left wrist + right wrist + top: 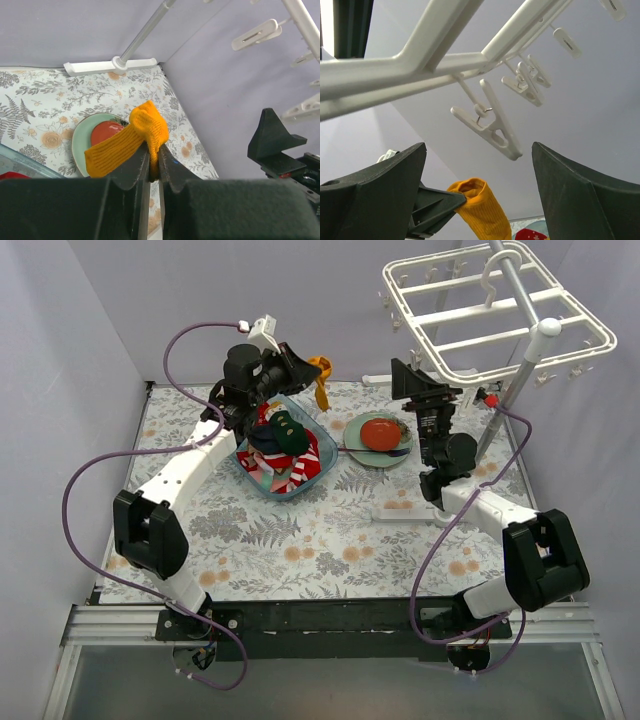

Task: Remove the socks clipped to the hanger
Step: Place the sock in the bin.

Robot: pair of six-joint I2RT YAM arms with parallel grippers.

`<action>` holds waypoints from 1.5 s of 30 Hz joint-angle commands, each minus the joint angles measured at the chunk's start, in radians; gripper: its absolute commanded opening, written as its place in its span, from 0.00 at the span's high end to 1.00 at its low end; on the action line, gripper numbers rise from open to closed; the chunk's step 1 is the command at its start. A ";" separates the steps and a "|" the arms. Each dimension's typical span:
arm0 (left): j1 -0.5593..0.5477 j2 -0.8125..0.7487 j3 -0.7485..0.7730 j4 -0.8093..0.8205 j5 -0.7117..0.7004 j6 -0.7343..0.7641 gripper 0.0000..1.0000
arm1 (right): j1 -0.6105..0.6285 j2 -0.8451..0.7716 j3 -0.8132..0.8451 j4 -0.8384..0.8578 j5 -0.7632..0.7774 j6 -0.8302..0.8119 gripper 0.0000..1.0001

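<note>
Clamped on the mustard sock (127,142) near the table's (300,560) far edge, the left gripper (154,150) seems bound for the tub (262,485), while the right gripper (477,150) gapes under the hanger's (480,315) bare clip (490,127).

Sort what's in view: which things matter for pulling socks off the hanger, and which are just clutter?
Job:
- mustard sock, pinched in the shut left fingers
- hanger and its clips
- socks piled in the blue tub

Lying about:
- green plate
- red round object on that plate
- floral table cover
</note>
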 commanded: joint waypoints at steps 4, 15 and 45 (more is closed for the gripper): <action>0.020 -0.063 -0.052 0.038 -0.044 -0.009 1.00 | 0.034 -0.062 -0.051 0.169 -0.013 -0.068 0.05; 0.059 -0.088 -0.121 0.066 -0.053 -0.028 1.00 | 0.059 -0.091 -0.127 0.115 -0.007 -0.065 0.05; 0.225 -0.010 -0.386 0.155 -0.210 -0.107 0.95 | 0.249 -0.021 -0.301 0.066 -0.005 -0.163 0.05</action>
